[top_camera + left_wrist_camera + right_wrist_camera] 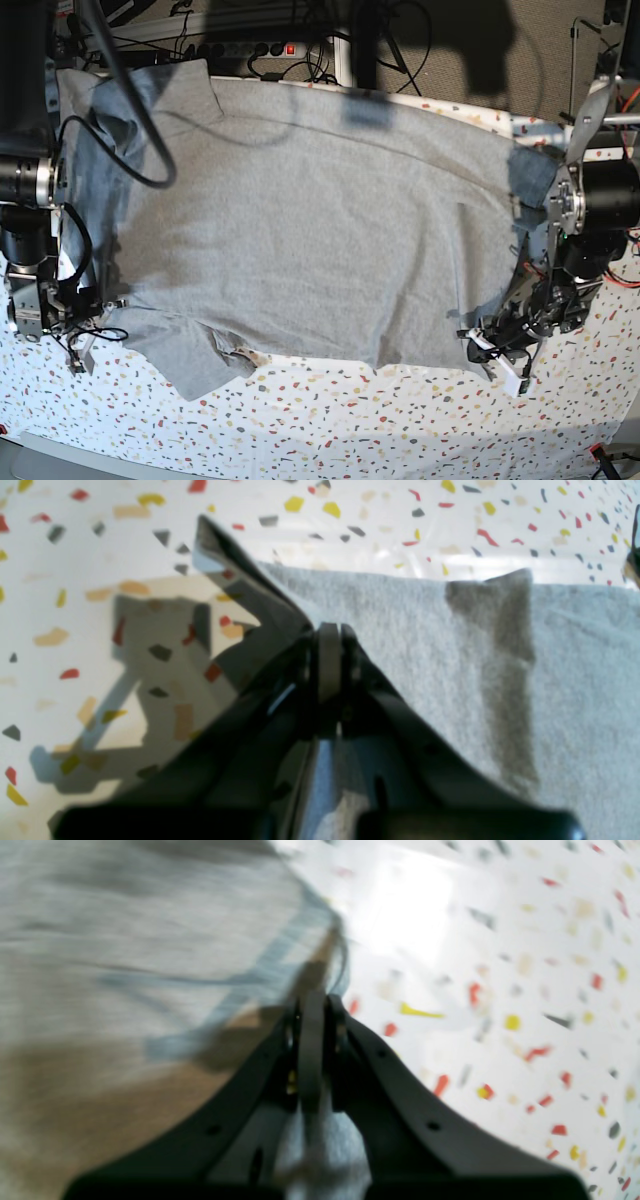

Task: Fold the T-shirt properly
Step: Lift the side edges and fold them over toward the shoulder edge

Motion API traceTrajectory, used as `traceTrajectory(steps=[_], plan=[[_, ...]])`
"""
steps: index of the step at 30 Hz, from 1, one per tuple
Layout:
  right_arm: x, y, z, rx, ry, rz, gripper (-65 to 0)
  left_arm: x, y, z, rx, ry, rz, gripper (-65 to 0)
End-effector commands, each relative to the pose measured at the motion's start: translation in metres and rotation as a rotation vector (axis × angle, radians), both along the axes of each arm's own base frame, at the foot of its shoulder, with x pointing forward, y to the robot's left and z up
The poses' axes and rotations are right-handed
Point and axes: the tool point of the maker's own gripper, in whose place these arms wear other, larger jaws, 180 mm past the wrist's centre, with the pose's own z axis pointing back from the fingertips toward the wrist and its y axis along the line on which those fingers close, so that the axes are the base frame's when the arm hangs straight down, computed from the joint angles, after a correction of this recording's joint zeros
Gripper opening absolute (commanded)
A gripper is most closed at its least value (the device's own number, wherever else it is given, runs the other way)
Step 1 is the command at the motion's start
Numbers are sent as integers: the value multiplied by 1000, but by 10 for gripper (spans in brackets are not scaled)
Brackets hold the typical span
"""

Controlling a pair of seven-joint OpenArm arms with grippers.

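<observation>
T-shirt (320,230): light heather-grey knit, plain side up, spread wide and rumpled across speckled terrazzo-pattern tabletop (330,430); one sleeve folded at far corner, another bunched at near edge. Left tool (329,630): black, jaws closed, pinching grey fabric at the shirt's edge. Right tool (314,997): black, jaws closed, grey cloth bunched between them at the opposite edge. No containers.

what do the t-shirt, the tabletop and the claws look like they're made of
T-shirt: soft knit cloth, likely cotton; heathered grey, matte, creases and drapes.
Tabletop: smooth white surface with coloured terrazzo-like flecks; it glares in the wrist views, so probably glossy laminate or vinyl.
Left claw and right claw: black, hard, moulded-looking, probably plastic; faint sheen.
</observation>
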Motion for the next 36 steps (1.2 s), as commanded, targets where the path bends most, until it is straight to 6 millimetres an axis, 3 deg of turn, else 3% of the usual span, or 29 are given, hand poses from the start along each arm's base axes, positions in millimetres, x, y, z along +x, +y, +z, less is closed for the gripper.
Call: traceTrajectory(steps=[1, 4, 12, 17, 20, 24, 29, 36], plan=[[17, -5, 30, 8, -60, 10, -650, 18, 3, 28, -14, -69, 8, -650], [16, 9, 32, 78, -53, 86, -650, 15, 4, 23, 2, -56, -4, -650], [2, 5, 23, 186, -128, 65, -650, 12, 12, 24, -10, -68, 2, -650], [-2, 24, 19, 190, -193, 138, -650, 5, 8, 19, -49, -83, -18, -650], [-4, 40, 29, 219, -270, 178, -650, 2, 9, 15, -49, -76, -16, -650], [-16, 44, 49, 216, -373, 183, -650, -1, 13, 17, -86, -81, -13, -650], [-39, 31, 68, 199, -459, 158, -650, -1, 21, 22, -120, -94, 3, -650], [-67, 17, 85, 151, -503, 139, -650, -13, 14, 7, -125, -85, -8, -650]])
